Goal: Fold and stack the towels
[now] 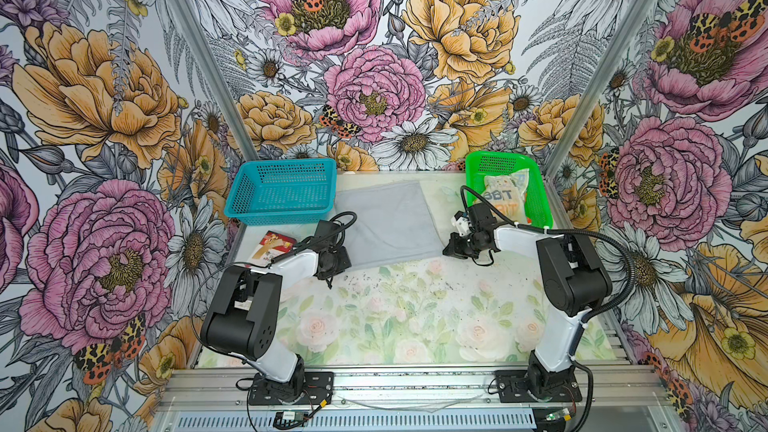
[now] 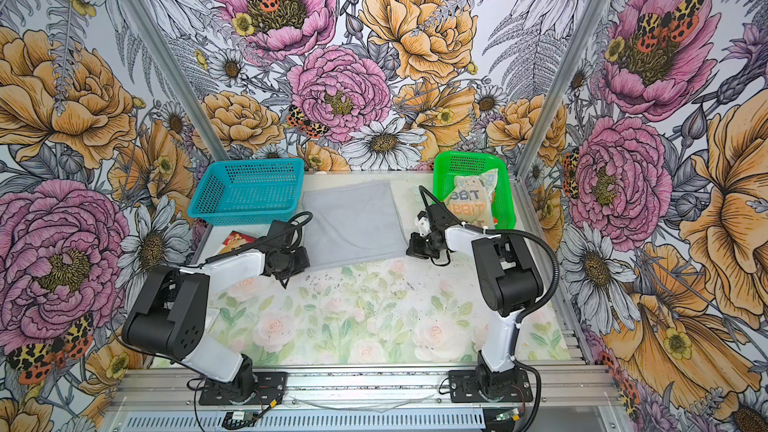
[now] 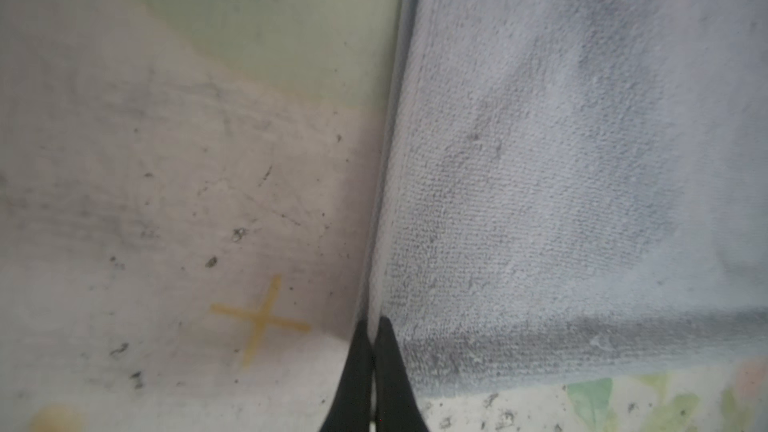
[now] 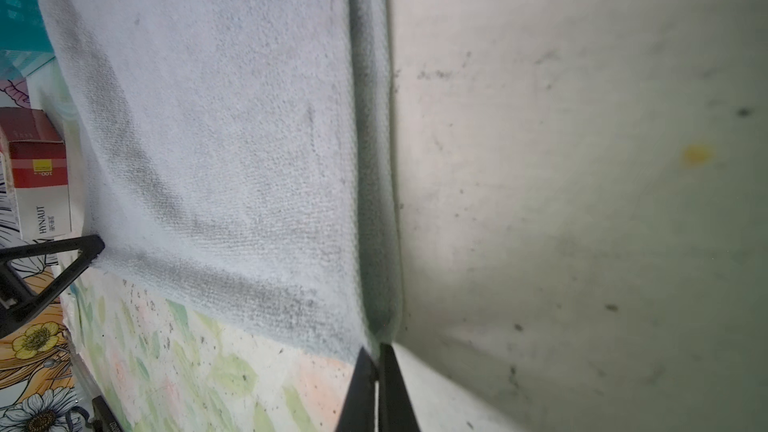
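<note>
A large light grey towel [image 1: 390, 218] lies flat at the back middle of the table, seen in both top views. My left gripper [image 3: 374, 322] is shut on its near left corner, the black fingertips pinching the hem. My right gripper [image 4: 376, 347] is shut on the near right corner, where the hem bunches between the tips. In a top view the right gripper [image 1: 446, 249] is low at that corner. A cream towel [image 1: 505, 197] with blue and orange lettering lies crumpled in the green basket [image 1: 538, 184]. The small orange towel I cannot make out.
An empty teal basket [image 1: 282, 193] stands at the back left, touching the grey towel's left side. A red-and-white cardboard box [image 1: 272, 247] lies beside my left arm. The floral mat [image 1: 415, 309] covers the table towards the front.
</note>
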